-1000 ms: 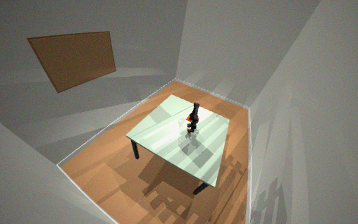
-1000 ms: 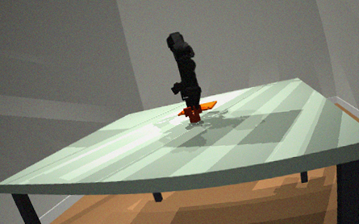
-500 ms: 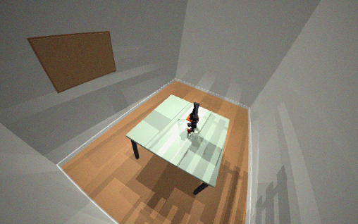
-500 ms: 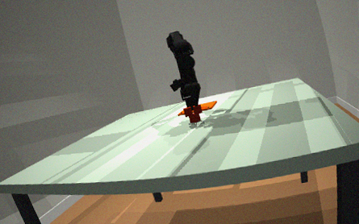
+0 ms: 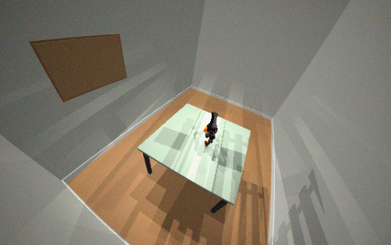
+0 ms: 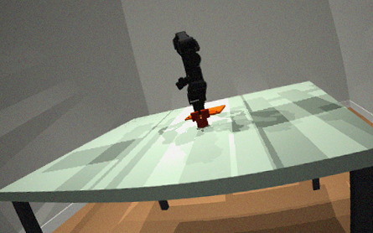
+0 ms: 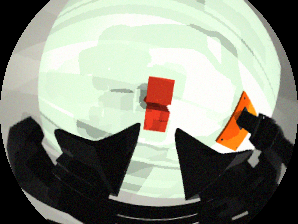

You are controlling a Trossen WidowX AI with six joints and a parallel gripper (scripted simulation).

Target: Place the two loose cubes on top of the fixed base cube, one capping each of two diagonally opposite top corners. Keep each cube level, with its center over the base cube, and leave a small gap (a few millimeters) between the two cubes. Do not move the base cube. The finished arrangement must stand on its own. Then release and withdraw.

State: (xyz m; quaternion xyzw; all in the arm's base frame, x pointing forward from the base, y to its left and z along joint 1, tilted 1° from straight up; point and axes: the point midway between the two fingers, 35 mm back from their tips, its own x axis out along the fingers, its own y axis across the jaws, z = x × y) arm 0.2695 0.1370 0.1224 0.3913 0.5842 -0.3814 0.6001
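Red blocks stand stacked on the table. In the exterior view the base cube (image 6: 202, 123) is at the bottom, and a wider red layer on it sticks out left and right, with a loose cube (image 6: 194, 116) at the left and another (image 6: 206, 113) at the right. In the wrist view one red cube (image 7: 160, 90) is farther from the fingers and the other (image 7: 156, 120) is nearer, a dark red strip between them. The exact gap cannot be told. My gripper (image 7: 157, 128) (image 6: 199, 108) is open and empty; its tips stand either side of the nearer cube's near end, apart from it.
An orange plate (image 7: 231, 134) (image 6: 217, 110) lies behind the stack, at the right in the wrist view. The pale green table (image 5: 165, 142) (image 6: 117, 174) bears the arm, with patchy shadows across it. A brown board (image 5: 81, 65) hangs on the wall.
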